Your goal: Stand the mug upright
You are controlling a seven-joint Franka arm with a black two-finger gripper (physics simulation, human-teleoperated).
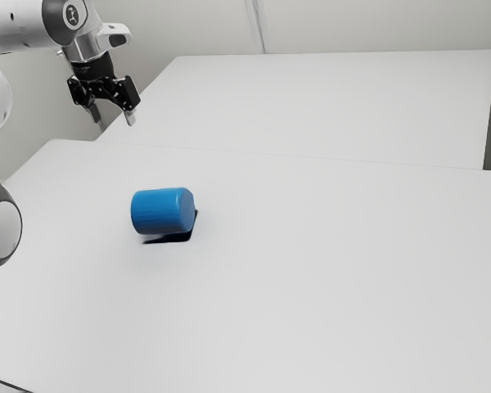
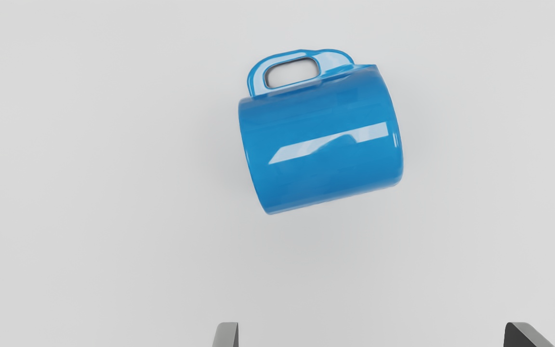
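Mug lies on its side, below and well apart from the wide-open, empty hand.

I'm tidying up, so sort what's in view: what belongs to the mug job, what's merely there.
For the job:
- blue mug, lying on its side
- pincer, open, away from the mug
- white table, bearing the mug

Merely there:
- white surface beyond the table
- pale wall behind

Count recorded: one mug with one handle; one surface carrying it; one arm, fitted with one pincer of two fingers.
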